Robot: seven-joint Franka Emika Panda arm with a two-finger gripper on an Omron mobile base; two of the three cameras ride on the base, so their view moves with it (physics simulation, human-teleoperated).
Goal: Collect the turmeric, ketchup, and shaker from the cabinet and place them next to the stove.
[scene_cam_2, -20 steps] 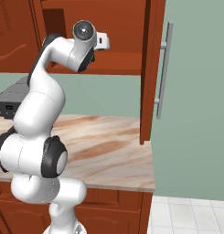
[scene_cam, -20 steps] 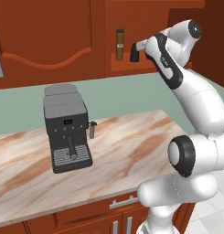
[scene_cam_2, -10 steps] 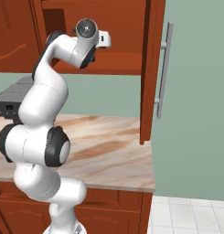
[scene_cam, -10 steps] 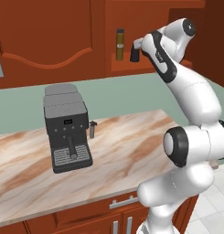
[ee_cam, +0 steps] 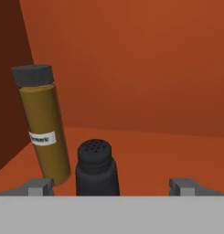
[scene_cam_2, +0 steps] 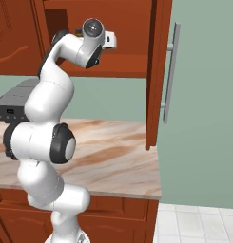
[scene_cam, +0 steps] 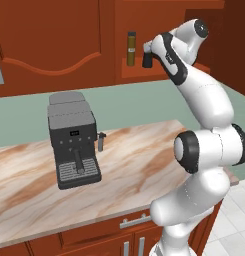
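**Reaching into the niche, ketchup already collected**

The gripper (ee_cam: 111, 185) is inside the cabinet (scene_cam: 159, 20) shelf niche, jaws spread wide and holding nothing. The shaker (ee_cam: 97, 168) stands on the shelf between the fingertips, nearer the left one, apparently untouched. The turmeric (ee_cam: 41, 123) stands upright just left of it and slightly farther back. I judge the task partly done: 1 of 3 items moved, with the shaker grasp next. The countertop (scene_cam: 139, 165) carries an espresso machine (scene_cam: 73, 140).
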